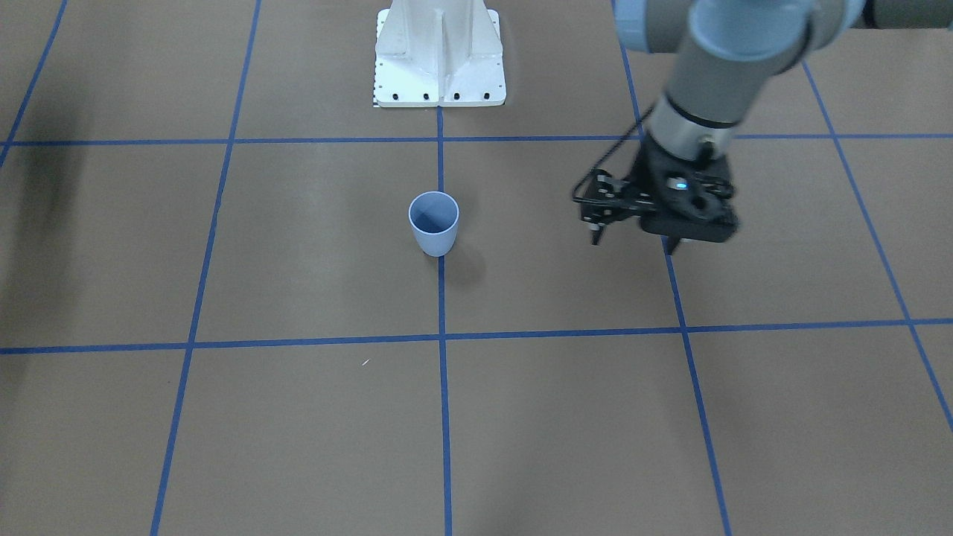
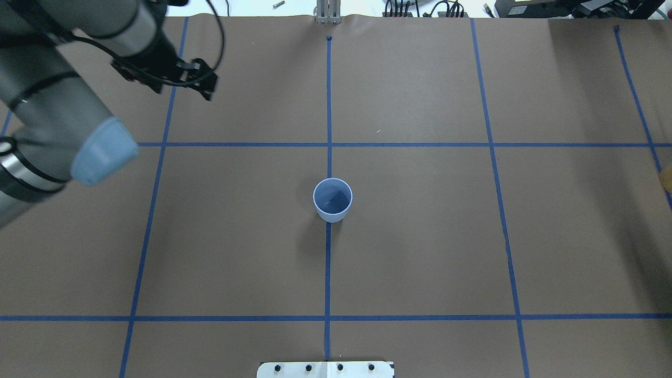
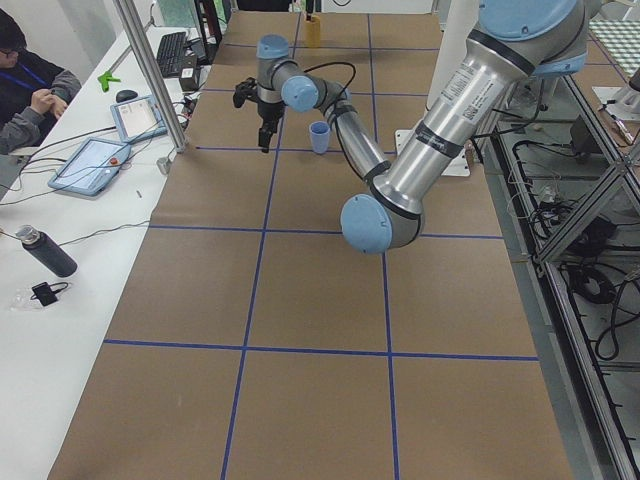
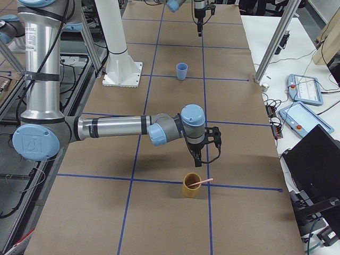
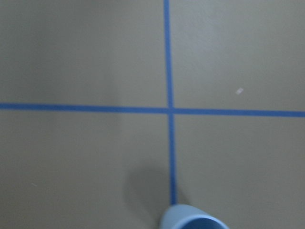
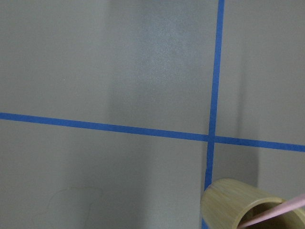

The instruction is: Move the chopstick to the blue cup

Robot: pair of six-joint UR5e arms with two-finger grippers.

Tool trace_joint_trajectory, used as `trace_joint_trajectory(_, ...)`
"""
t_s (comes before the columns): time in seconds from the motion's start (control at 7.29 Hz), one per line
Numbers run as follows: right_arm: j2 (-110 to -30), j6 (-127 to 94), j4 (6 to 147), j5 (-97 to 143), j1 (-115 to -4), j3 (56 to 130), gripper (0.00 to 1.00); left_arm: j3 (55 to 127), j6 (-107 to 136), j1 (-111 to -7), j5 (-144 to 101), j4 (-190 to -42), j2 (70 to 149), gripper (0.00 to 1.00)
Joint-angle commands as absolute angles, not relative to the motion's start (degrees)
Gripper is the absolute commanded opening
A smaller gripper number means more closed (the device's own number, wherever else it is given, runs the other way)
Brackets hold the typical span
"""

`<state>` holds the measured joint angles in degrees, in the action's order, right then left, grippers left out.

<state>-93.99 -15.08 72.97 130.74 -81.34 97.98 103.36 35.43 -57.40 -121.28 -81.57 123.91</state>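
The blue cup (image 1: 433, 223) stands upright near the table's middle, on a blue tape line; it also shows in the overhead view (image 2: 332, 199) and at the bottom edge of the left wrist view (image 5: 193, 221). Nothing is in it. The pale pink chopstick (image 4: 200, 182) leans in a yellow wooden cup (image 4: 192, 187) at the table's end on my right, and also shows in the right wrist view (image 6: 279, 213). My left gripper (image 1: 671, 247) hangs above the table beside the blue cup, fingers wide apart and empty. My right gripper (image 4: 197, 158) hovers just behind the wooden cup; it is wide open.
The white robot base (image 1: 439, 59) stands behind the blue cup. Blue tape lines (image 2: 328, 144) divide the brown table into squares. Tablets and a dark bottle (image 3: 45, 252) lie on a white side bench, where a person (image 3: 30, 85) sits.
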Motion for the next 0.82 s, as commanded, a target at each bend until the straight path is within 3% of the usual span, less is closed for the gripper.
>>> trace_joint_trajectory(0.0, -94.39, -15.12, 73.12, 130.08, -83.66, 97.74, 1.00, 94.01, 8.80, -74.11, -128.21, -81.65, 117.80, 0.99)
trace_joint_trajectory(0.41, -96.67, -16.34, 73.04, 126.04, -87.79, 98.35, 1.00, 80.10, -18.82, -88.03, -130.17, -82.26, 114.54, 0.99)
trace_joint_trajectory(0.69, -97.99, -29.46, 61.61, 119.92, -87.89, 94.69, 1.00, 81.46, -20.13, -88.59, -130.25, -82.35, 111.73, 0.99)
